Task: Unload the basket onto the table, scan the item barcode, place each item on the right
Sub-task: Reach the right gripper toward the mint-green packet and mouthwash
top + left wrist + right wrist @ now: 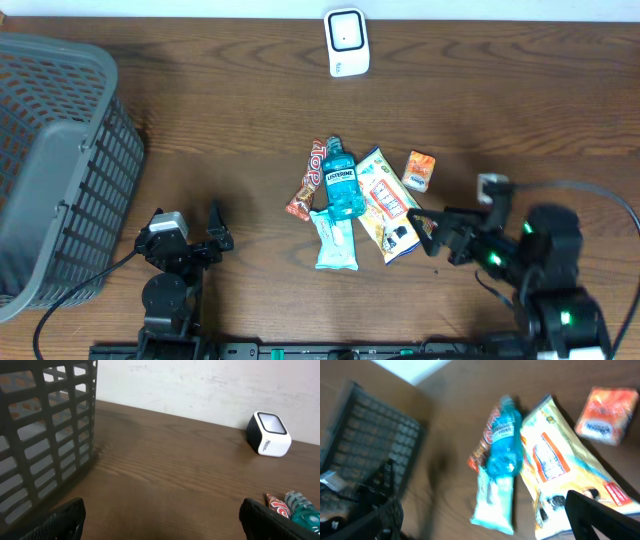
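Now nothing is picked up.
Left gripper [218, 232] and right gripper [428, 232] are wide apart and empty; the Listerine bottle [340, 180] lies mid-table where either can likely reach.

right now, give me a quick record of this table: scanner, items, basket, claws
scanner: white box-shaped barcode scanner, far edge, alone
pile: blue plastic mouthwash bottle, red candy bar wrapper, yellow snack packet, pale teal pouch, clustered at centre
stray: small orange carton, right of pile
basket: grey plastic mesh basket, left side
left claw: open, empty
right claw: open, empty, near yellow packet
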